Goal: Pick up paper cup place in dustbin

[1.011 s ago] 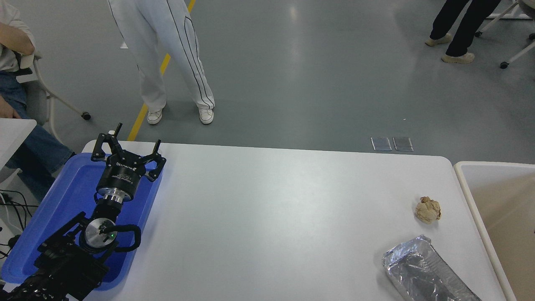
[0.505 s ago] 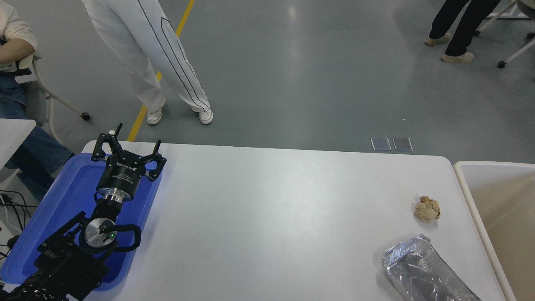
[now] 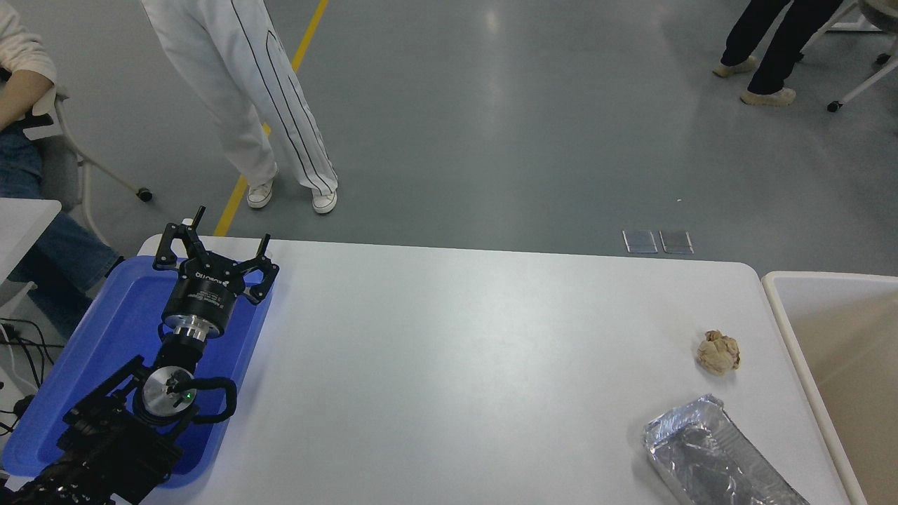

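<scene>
The paper cup is not in view anywhere on the table. The dustbin (image 3: 786,319) stands at the table's right edge, with a thick off-white rim and a beige inside; what I can see of its inside holds nothing. My left gripper (image 3: 230,230) is open and empty, parked over the blue tray at the lower left. My right arm and its gripper are out of view.
A blue plastic tray (image 3: 112,330) lies at the table's left edge under my left arm. A crumpled tan paper ball (image 3: 718,352) and a silver foil tray (image 3: 715,463) lie near the right edge. A person in white trousers (image 3: 245,98) walks on the floor beyond the table.
The person in white trousers has stepped to the left beyond the table. My left arm and the things on the table have not moved.
</scene>
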Tool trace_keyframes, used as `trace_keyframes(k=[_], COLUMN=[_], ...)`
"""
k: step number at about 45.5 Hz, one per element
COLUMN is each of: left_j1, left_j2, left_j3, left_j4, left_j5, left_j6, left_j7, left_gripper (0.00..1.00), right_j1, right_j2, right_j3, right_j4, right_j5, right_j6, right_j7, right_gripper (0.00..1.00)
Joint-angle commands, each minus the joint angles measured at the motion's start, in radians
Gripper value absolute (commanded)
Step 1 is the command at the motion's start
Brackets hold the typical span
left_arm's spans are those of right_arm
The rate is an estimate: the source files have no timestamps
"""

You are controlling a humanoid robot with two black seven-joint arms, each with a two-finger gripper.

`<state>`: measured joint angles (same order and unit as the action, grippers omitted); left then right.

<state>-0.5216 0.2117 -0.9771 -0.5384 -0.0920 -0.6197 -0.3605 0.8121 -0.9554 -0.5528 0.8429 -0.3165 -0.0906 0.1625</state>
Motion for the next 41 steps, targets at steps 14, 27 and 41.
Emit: trace_keyframes(k=[14, 27, 41], left_j1=[0.000, 0.000, 0.000], left_j2=[0.000, 0.000, 0.000], left_j3=[0.000, 0.000, 0.000], left_j4=[0.000, 0.000, 0.000], left_j5=[0.000, 0.000, 0.000], left_j6=[0.000, 0.000, 0.000], left_j7=[0.000, 0.000, 0.000], left_gripper=[1.00, 1.00, 1.00], right_j1=[0.551, 0.918, 1.309], right_j2=[-0.020, 0.119, 0.214], right_j3=[-0.516, -0.858, -0.975], right_j4=[0.081, 0.120, 0.278], right_j5=[-0.006, -0.004, -0.001], right_j6=[0.639, 0.876, 0.876], right_j7=[0.000, 0.000, 0.000], right_gripper=[1.00, 1.00, 1.00])
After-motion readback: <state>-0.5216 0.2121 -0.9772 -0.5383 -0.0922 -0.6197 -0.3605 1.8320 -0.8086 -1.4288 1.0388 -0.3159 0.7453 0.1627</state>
